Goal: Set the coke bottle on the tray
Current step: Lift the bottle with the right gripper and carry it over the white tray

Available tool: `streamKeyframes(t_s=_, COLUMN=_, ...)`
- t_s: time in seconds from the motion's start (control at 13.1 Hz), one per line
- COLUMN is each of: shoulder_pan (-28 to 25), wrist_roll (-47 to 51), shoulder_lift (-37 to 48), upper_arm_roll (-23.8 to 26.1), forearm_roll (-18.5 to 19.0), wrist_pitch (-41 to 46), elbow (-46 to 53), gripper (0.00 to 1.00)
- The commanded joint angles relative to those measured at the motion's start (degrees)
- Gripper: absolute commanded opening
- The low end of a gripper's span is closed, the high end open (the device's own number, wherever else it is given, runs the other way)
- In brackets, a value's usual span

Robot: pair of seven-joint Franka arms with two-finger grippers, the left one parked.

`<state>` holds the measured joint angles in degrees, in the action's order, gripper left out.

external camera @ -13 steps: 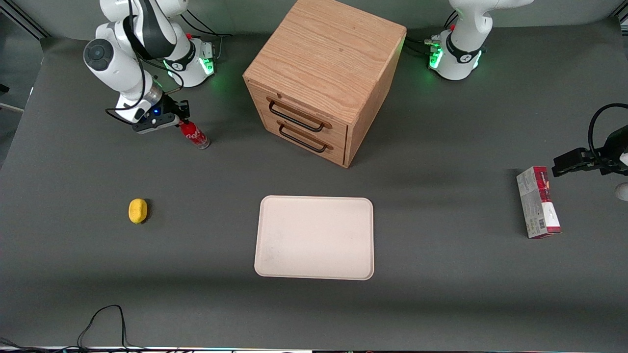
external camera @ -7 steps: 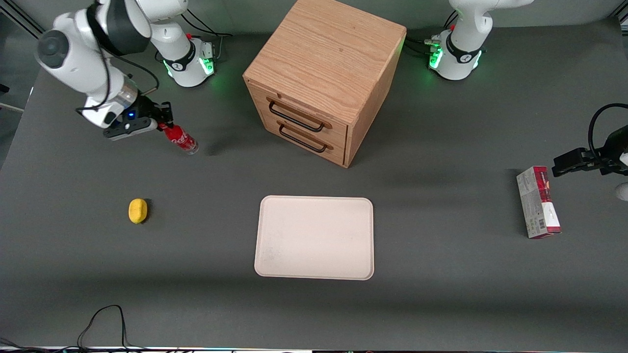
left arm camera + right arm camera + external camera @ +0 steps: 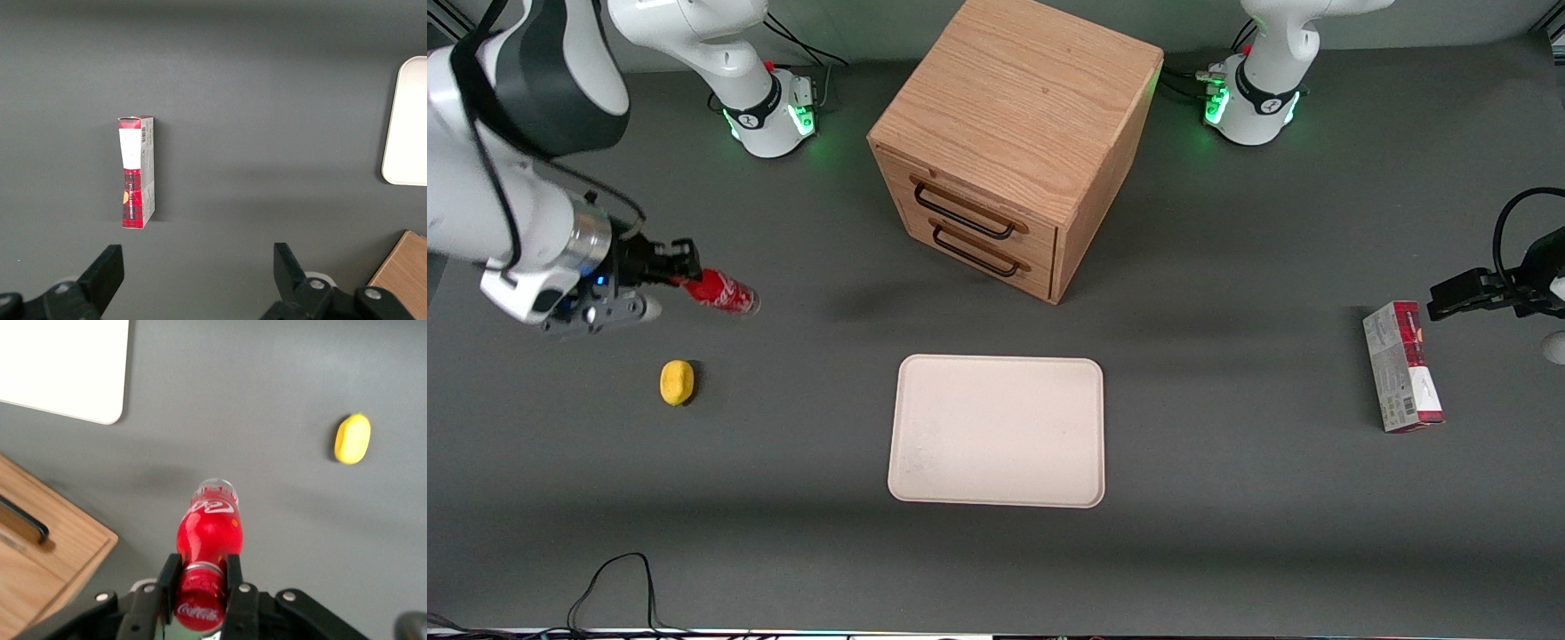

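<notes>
My right gripper [image 3: 685, 272] is shut on the neck of the coke bottle [image 3: 723, 292], a small red bottle with a red cap and white script logo. It holds the bottle tilted above the table toward the working arm's end, farther from the front camera than the tray. In the right wrist view the fingers [image 3: 169, 577] clamp the neck just below the cap of the coke bottle [image 3: 208, 537]. The cream-white tray [image 3: 997, 430] lies flat at the table's middle, nearer the front camera than the wooden drawer cabinet; its corner shows in the right wrist view [image 3: 63, 363].
A wooden two-drawer cabinet [image 3: 1014, 142] stands farther from the front camera than the tray. A yellow lemon [image 3: 677, 382] lies on the table nearer the front camera than the held bottle. A red-and-grey carton box [image 3: 1402, 366] lies toward the parked arm's end.
My gripper has lifted the coke bottle off the table and carried it nearer the front camera, tilting it more toward horizontal. Nothing else moved.
</notes>
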<state>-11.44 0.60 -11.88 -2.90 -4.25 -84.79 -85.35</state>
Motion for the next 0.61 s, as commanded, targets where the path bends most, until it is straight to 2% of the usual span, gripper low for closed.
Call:
streamKeyframes(t_s=0.0, shoulder_pan=-0.69, wrist_roll=5.88, shoulder_lift=-15.07, upper_arm_roll=0.18, forearm_roll=-0.23, wrist_pitch=8.49, elbow=23.43, gripper=0.0)
streamKeyframes(t_s=0.31, shoulder_pan=-2.89, wrist_roll=14.92, shoulder_lift=-28.52, upper_arm_roll=1.75, forearm_roll=-0.32, wrist_pitch=6.4, elbow=37.69, gripper=0.0)
streamKeyframes(t_s=0.54, shoulder_pan=-2.98, wrist_roll=25.04, shoulder_lift=-31.97, upper_arm_roll=5.71, forearm_roll=-0.32, wrist_pitch=-1.59, elbow=38.51, gripper=0.0)
